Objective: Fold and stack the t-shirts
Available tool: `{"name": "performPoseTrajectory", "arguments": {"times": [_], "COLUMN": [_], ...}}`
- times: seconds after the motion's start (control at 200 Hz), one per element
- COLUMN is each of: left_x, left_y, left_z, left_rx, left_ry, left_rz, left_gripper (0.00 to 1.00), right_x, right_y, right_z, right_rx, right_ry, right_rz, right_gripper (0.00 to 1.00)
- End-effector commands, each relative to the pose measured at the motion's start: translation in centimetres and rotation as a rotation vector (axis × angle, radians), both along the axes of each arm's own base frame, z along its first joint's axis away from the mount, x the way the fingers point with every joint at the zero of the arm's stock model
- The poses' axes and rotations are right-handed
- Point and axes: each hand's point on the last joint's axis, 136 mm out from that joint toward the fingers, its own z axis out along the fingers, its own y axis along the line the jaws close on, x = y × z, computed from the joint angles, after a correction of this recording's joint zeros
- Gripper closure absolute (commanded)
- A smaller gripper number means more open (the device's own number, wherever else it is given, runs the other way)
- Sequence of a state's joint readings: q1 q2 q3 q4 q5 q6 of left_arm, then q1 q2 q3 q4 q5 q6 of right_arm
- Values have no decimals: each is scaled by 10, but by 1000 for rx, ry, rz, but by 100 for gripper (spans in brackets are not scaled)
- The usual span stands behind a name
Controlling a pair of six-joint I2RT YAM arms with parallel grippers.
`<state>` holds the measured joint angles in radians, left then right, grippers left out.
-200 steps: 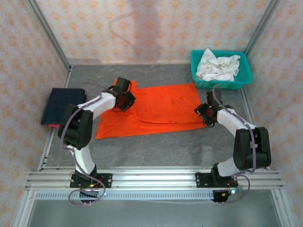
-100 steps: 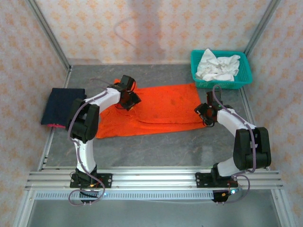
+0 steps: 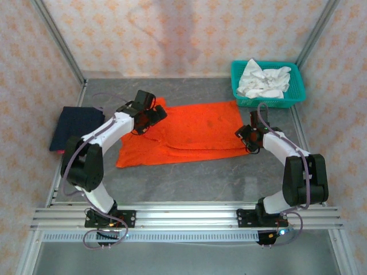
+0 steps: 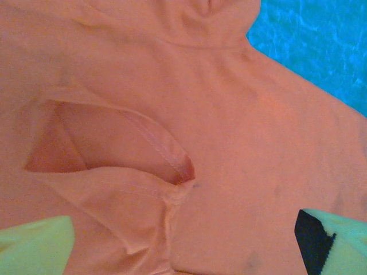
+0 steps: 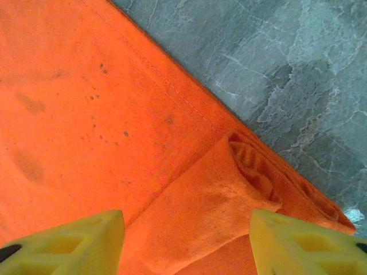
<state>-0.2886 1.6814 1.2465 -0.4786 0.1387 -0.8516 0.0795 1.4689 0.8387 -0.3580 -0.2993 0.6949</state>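
Orange shirt (image 3: 195, 129) part-folded, navy shirt (image 3: 71, 127) folded aside
Left gripper (image 3: 150, 114) and right gripper (image 3: 248, 139) were seen spread apart at the orange shirt; further folds and stacking were judged outstanding.

We are looking at a teal plastic lattice basket (image 3: 269, 102) sitting in the far right corner of a grey marbled tabletop (image 3: 195, 177). A crumpled white cloth (image 3: 262, 81) is lying heaped inside the basket. Just behind the basket, a pale pink wall with orange motifs (image 3: 172, 34) is rising. Well apart from the basket, a ribbed aluminium rail (image 3: 183, 216) is running along the near edge.
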Motion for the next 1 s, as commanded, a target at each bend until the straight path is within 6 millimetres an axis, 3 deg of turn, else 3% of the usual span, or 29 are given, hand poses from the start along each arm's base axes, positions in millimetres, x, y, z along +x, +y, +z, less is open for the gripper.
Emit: {"name": "performPoseTrajectory", "arguments": {"times": [0.0, 0.28, 0.57, 0.836, 0.856, 0.996], "left_x": [-5, 19, 34, 53, 53, 68], "left_y": [31, 21, 13, 9, 8, 6], "left_z": [-29, -64, -66, -49, -61, -69], "left_rx": [5, -145, -185, -194, -190, -195], "left_ry": [53, 93, 83, 37, 62, 63], "left_rz": [129, 150, 141, 120, 120, 101], "left_gripper": [0, 0, 1, 3, 3, 3], "right_x": [2, -3, -5, -3, -3, -3], "right_y": [1, -1, -1, 0, -1, -1], "right_z": [-1, -2, -3, 0, 0, 1], "right_rx": [-3, -14, -8, -8, -7, -8], "right_ry": [-4, 3, 0, -5, -5, -6], "right_rz": [14, 12, 10, 11, 9, 8], "right_gripper": [41, 41, 41, 41, 41, 41]}}
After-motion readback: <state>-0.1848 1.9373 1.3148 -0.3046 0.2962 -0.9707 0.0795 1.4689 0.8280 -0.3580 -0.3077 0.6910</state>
